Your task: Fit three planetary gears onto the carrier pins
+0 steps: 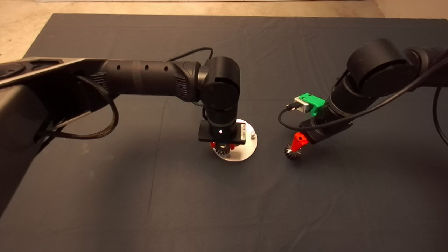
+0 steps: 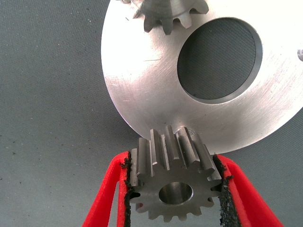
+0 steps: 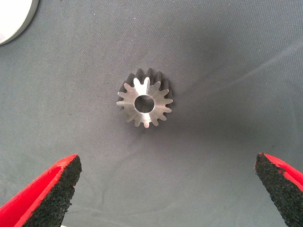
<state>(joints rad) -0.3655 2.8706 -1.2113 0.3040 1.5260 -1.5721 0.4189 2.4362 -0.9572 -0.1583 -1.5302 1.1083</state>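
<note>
The left gripper point(image 2: 173, 189) is closed on a gear point(image 2: 174, 182), its two black pads point(image 2: 127, 189) pressing the teeth on either side, with the gear's hole facing the wrist camera. Just beyond the fingertips lies the disc point(image 2: 142, 94), and the held gear overlaps its near rim. Farther on is the disc's large central hole, and past that a second gear point(image 2: 171, 14) sits on the disc at its far edge. One pin point(image 1: 252, 133) stands up near the disc's rim in the head view. The right gripper point(image 3: 165, 184) hovers over the mat point(image 3: 227, 156) with its fingers point(image 3: 52, 189) spread wide and holding nothing. A third gear point(image 3: 145, 104) lies flat on the mat beyond and between those fingertips, clear of both pads. Farther off, an edge of the disc point(image 3: 14, 19) shows to one side.
</note>
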